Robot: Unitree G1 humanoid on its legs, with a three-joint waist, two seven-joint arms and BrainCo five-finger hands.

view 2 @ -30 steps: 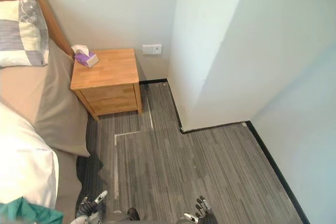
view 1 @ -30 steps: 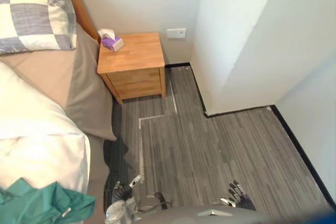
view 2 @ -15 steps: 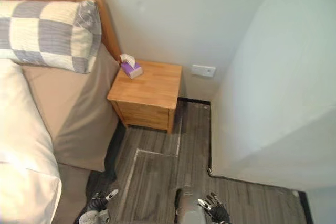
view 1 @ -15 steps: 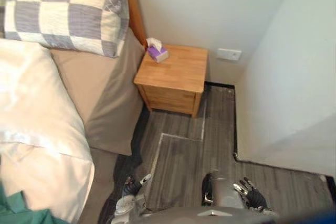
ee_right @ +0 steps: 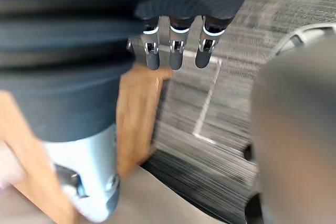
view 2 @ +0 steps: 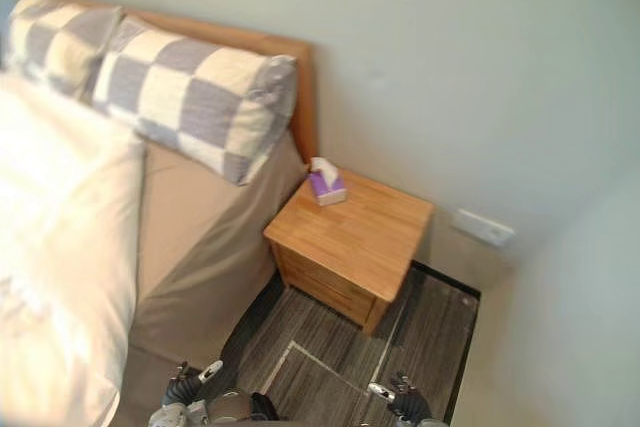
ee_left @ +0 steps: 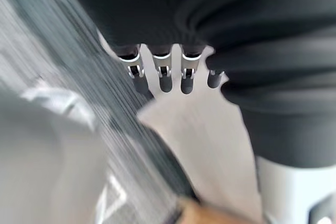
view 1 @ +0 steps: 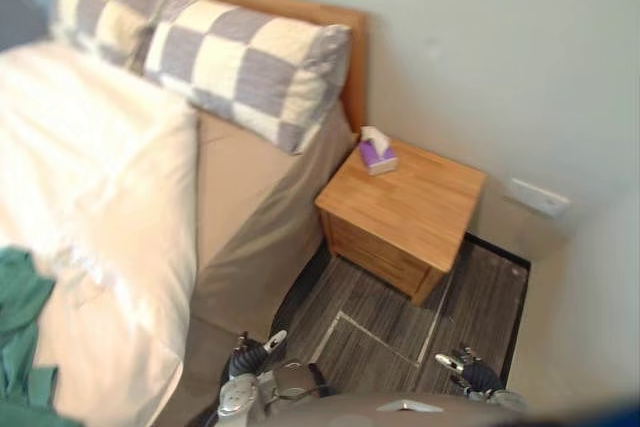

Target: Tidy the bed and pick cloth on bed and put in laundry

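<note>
Camera has swung onto the bed (view 1: 250, 209). Green cloth (view 1: 20, 319) lies on the duvet (view 1: 110, 177) toward the bed's foot end. Left hand (view 1: 248, 358) and right hand (view 1: 467, 375) hang low, fingers straight, empty (best step to the bed's side edge before reaching).

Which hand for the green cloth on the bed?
Probably left. The green cloth lies on the bed, left of both hands; the left hand hangs open by the bed edge, the right hand farther off.
</note>
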